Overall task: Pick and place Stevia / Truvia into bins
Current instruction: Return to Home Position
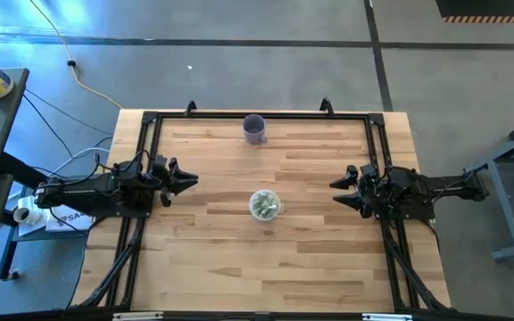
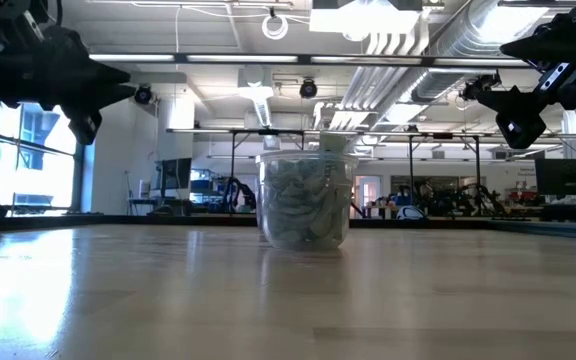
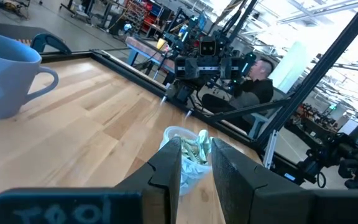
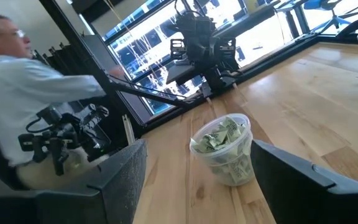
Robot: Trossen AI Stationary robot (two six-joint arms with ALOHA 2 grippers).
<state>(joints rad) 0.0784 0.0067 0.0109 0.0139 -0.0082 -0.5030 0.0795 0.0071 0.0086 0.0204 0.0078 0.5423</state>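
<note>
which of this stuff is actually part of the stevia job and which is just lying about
Part of the job:
clear cup, mid-table
Stevia packets, filling it
left gripper and right gripper, parked at either side

Just lying about:
purple cup, near the table's back edge
cable, on the floor off the table

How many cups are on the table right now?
2. A clear cup, packed with sachets, stands at the middle of the table; a purple cup stands near its edge at the top of the high view. None seems hidden.
</note>
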